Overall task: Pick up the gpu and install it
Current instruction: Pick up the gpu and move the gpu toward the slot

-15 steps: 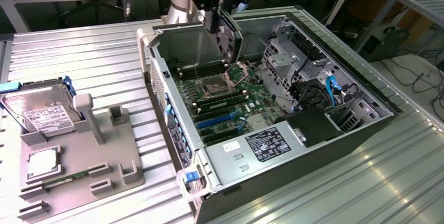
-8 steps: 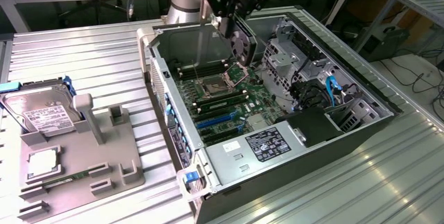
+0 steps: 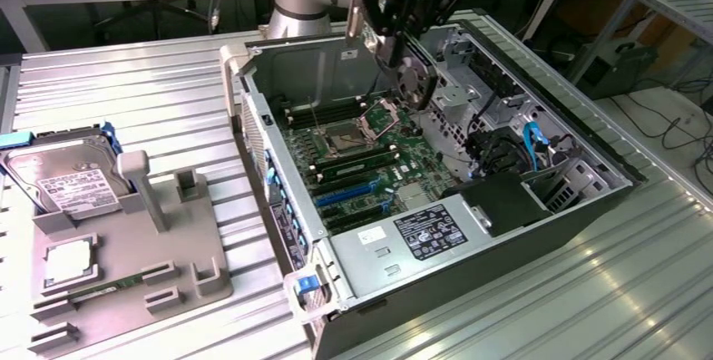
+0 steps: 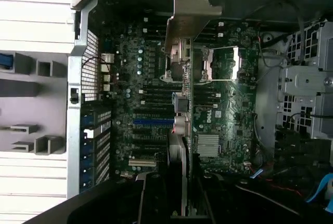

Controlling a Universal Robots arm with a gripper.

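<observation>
The gpu [image 3: 410, 76], a thin flat dark circuit card with a narrow silver metal bracket [image 4: 190, 11] at one end, is hanging in the black gripper [image 3: 396, 43], whose jaws are clamping narrowly on it. You are holding it in the air over the far half of the open grey metal computer case [image 3: 279, 151], above the green motherboard [image 3: 362, 164] and touching no slot.

As I judge it, you are in the carrying step: pickup is done, seating is not yet. The next move is calling for setting the card's connector edge parallel to and directly over a long blue expansion slot [image 3: 346, 195], which is lying nearer than the card, before any straight descent.

The exterior view is giving you the card's height above the board. At that view's left it is also showing the grey plastic parts holder [image 3: 134, 260] carrying the silver boxy hard drive [image 3: 67, 178] on the ribbed metal worktop [image 3: 167, 84]. The wrist view is looking down along the card edge-on and is showing you its sideways offset from the blue slot.
</observation>
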